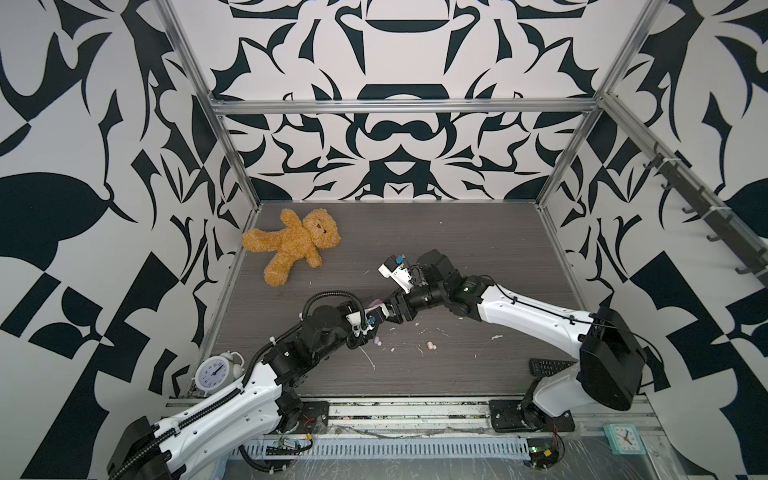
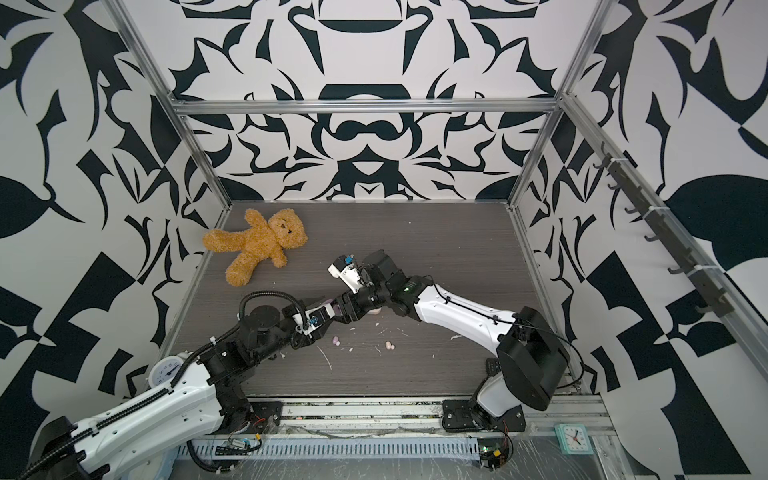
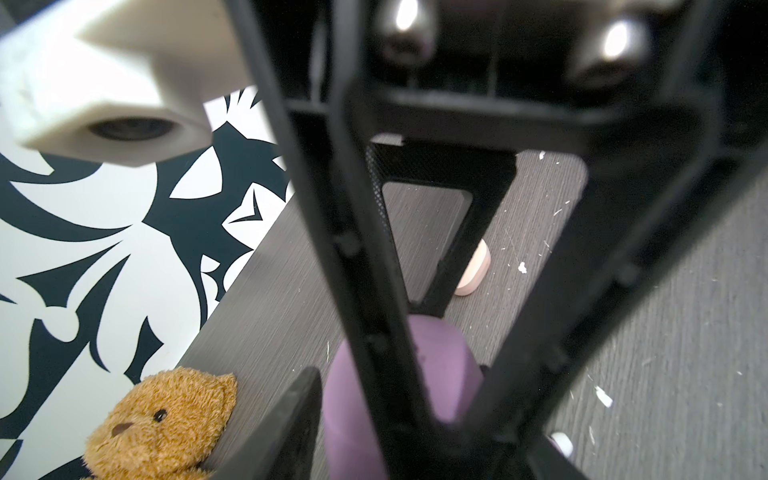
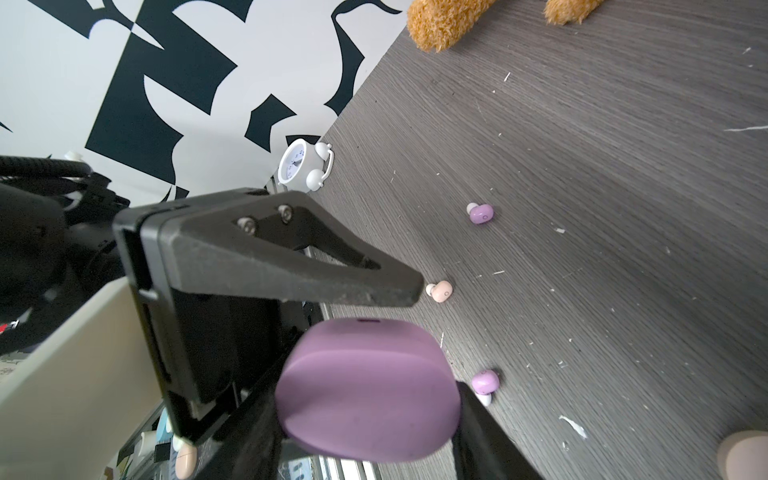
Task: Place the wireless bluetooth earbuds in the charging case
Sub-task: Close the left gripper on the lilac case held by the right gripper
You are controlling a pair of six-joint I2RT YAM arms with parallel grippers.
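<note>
While both arms meet just below centre in both top views, the right gripper (image 4: 440, 338) grasps the lilac charging case (image 4: 370, 390) across its body; lid looks shut. Crowding the same case is the left gripper (image 1: 376, 312); cannot tell whether its fingers pinch it or stand free.

Loose on the table (image 1: 478, 374), just below the grippers: lilac earbuds (image 1: 378, 341), with peach earbuds (image 1: 431, 345) to their right.

Risks, as judged:
- Lid pried on a poor hold: case twists out, drops, scatters the buds.
- Crowded fingers collide.
- The peach case (image 3: 473, 270) nearby gets knocked.

Peach case (image 4: 746, 453) — cut off by the edge; lilac case (image 3: 449, 374) blurred.
</note>
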